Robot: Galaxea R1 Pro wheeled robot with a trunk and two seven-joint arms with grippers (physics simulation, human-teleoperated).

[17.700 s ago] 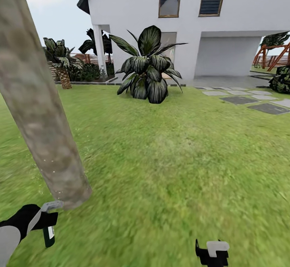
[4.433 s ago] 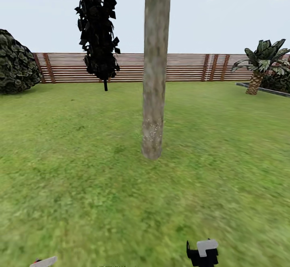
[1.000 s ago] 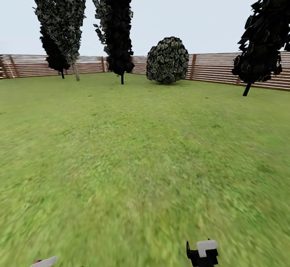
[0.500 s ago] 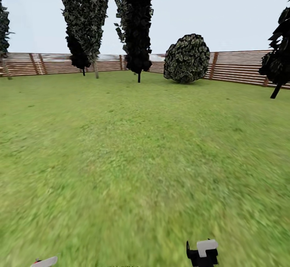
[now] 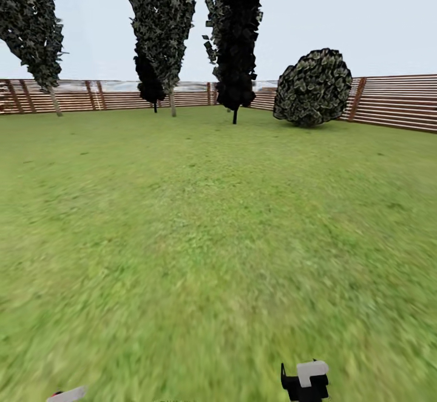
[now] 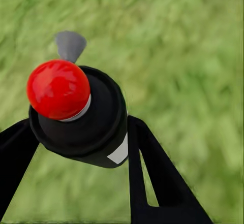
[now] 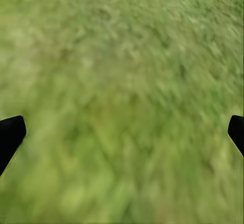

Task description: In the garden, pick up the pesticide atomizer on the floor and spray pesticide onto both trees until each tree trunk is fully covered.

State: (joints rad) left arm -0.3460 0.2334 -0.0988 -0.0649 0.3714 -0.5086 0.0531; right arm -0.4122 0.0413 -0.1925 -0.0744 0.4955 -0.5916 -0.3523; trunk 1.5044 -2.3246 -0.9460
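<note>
Open lawn ahead, atomizer clamped in left pincer

Lawn (image 5: 212, 238) runs wide and bare from the robot to the slatted wooden fence (image 5: 394, 101), which closes the far edge and angles nearer on the right. Lots of free room across the middle; nothing on the grass between the robot and the fence line.

Along the fence: four thin-stemmed dark conifers (image 5: 237, 31) and one round bush (image 5: 312, 88). Bush sits right of the darkest conifer, just in front of the fence. Two more conifers stand close together left of the dark one, the fourth well apart further left, near the fence. All are far off, near the fence.

Pesticide atomizer (image 6: 76, 112): dark body with red cap and grey nozzle, seen in the left wrist view, gripped between the two black fingers (image 6: 152, 178) of the left pincer (image 6: 76, 148), fingers pressed against its sides. Grass below it. In the head view a grey sliver of the left pincer shows at the bottom edge.

Right pincer (image 7: 122, 132): fingertips spread wide apart, nothing between them, grass beneath. It also shows low in the head view, well right of the grey sliver.
</note>
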